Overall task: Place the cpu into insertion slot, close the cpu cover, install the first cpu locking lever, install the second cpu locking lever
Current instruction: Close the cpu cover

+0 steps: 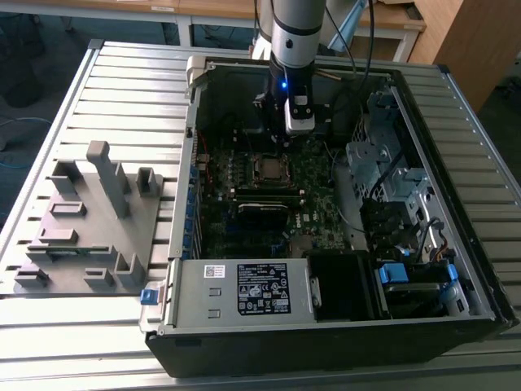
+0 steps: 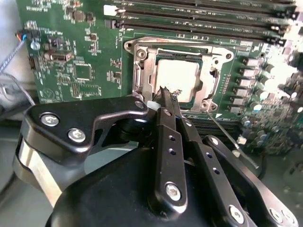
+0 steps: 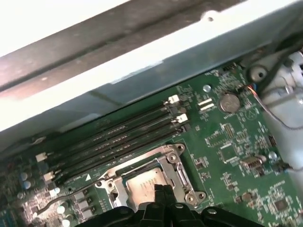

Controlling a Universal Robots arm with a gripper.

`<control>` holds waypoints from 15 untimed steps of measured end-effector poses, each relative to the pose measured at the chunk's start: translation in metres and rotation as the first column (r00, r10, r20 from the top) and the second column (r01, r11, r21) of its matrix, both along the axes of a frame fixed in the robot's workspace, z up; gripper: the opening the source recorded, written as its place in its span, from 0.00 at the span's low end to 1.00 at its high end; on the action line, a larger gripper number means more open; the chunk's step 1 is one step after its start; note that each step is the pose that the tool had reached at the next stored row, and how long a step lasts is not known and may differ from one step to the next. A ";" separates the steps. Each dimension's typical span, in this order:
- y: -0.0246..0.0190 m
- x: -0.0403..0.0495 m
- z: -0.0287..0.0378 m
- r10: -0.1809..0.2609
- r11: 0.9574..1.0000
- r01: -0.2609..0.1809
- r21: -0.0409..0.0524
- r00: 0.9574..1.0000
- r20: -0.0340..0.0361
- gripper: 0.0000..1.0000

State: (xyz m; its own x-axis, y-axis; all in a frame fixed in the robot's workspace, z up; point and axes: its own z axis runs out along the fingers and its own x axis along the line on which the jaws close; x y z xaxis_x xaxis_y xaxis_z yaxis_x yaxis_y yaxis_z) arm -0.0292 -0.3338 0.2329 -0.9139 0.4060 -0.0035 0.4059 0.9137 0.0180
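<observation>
**Closed hand at the socket edge, cpu seated under its cover**

The hand (image 2: 168,92) has its two black fingers (image 2: 166,142) pressed together, with nothing visible between them. In the second wrist view the tips sit at the edge of the cpu (image 2: 177,75), on or just over it; contact cannot be made out.

The cpu lies flat in the insertion slot (image 2: 138,78), its dull silver top showing through the square opening of the cpu cover (image 2: 211,75). The cover is folded down around the cpu. A thin locking lever (image 2: 226,136) runs from the socket's corner out across the green motherboard (image 2: 80,71). Whether it is hooked down cannot be told.

In the first wrist view the hand (image 3: 161,190) again meets the cpu (image 3: 139,185), and the long black memory slots (image 3: 118,137) lie just beside the socket.

In the exterior view the arm (image 1: 295,32) reaches down into the open computer case (image 1: 456,244), with the hand (image 1: 296,129) just above the insertion slot (image 1: 269,169). The case rests on the slatted table (image 1: 130,90). A grey fixture block (image 1: 89,220) lies on the table towards the exterior view's left, well apart from the hand.
</observation>
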 end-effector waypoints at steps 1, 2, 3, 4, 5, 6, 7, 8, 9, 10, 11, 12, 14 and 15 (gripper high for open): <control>0.0000 0.0000 -0.0002 0.016 1.000 -0.016 0.001 1.000 0.000 0.10; 0.0000 0.0000 -0.0003 0.032 0.999 -0.032 0.001 0.999 0.000 0.10; 0.0000 0.0000 -0.0005 0.048 0.999 -0.048 0.002 0.999 0.000 0.10; 0.0000 0.0000 -0.0007 0.066 0.998 -0.066 0.002 0.998 0.000 0.10; 0.0000 0.0000 -0.0008 0.082 0.997 -0.082 0.003 0.997 0.000 0.10; 0.0000 0.0000 -0.0010 0.098 0.995 -0.098 0.004 0.995 0.000 0.10; 0.0000 0.0000 -0.0011 0.114 0.993 -0.114 0.004 0.993 0.000 0.10; 0.0000 0.0000 -0.0013 0.129 0.992 -0.129 0.005 0.992 0.000 0.10; 0.0000 0.0000 -0.0014 0.145 0.989 -0.145 0.005 0.989 0.000 0.10; 0.0000 0.0000 -0.0016 0.162 0.987 -0.162 0.006 0.987 0.001 0.10; 0.0000 0.0000 -0.0018 0.177 0.984 -0.177 0.007 0.984 0.001 0.10; 0.0000 0.0000 -0.0020 0.193 0.981 -0.193 0.007 0.981 0.001 0.10; 0.0000 0.0000 -0.0024 0.226 0.974 -0.226 0.008 0.974 0.001 0.10; 0.0000 0.0000 -0.0026 0.242 0.970 -0.242 0.008 0.970 0.001 0.10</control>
State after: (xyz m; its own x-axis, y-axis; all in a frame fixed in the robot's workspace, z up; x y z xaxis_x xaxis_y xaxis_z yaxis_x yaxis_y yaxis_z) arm -0.0292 -0.3338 0.2303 -0.9850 0.1724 -0.0010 0.1723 0.9847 0.0260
